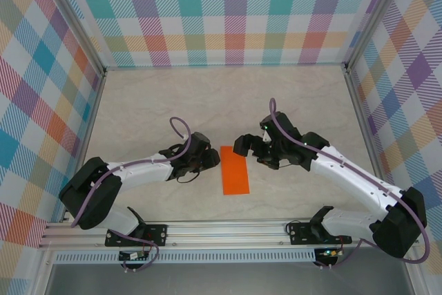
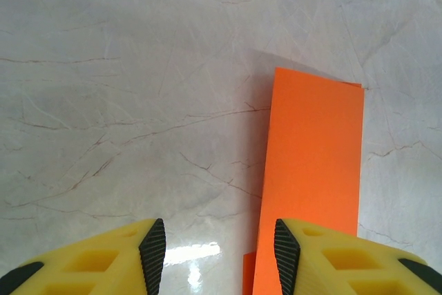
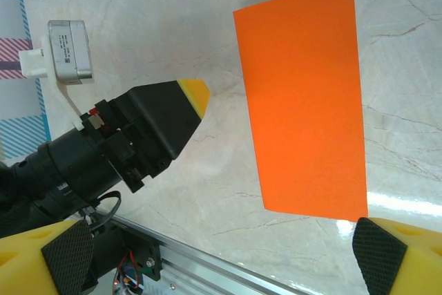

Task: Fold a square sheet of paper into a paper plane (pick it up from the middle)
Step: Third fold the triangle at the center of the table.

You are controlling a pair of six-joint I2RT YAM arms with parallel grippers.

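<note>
Item: square sheet of paper, halved, between left gripper and right gripper, both jaws apart, empty; align your edges before creasing.

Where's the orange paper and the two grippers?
orange paper (image 1: 235, 170): top view, its middle.
left gripper (image 2: 219, 240): left wrist view, between fingertips.
right gripper (image 3: 221, 250): right wrist view, between fingertips.

One bright orange paper sheet, folded to a narrow rectangle, lay on the single pale marbled desk. Two white-and-black robot arms flanked the sheet: a left arm and a right arm. There were two pincers, the left pincer and the right pincer, with four yellow fingers altogether. Three pastel checked walls stood around the sheet.
</note>
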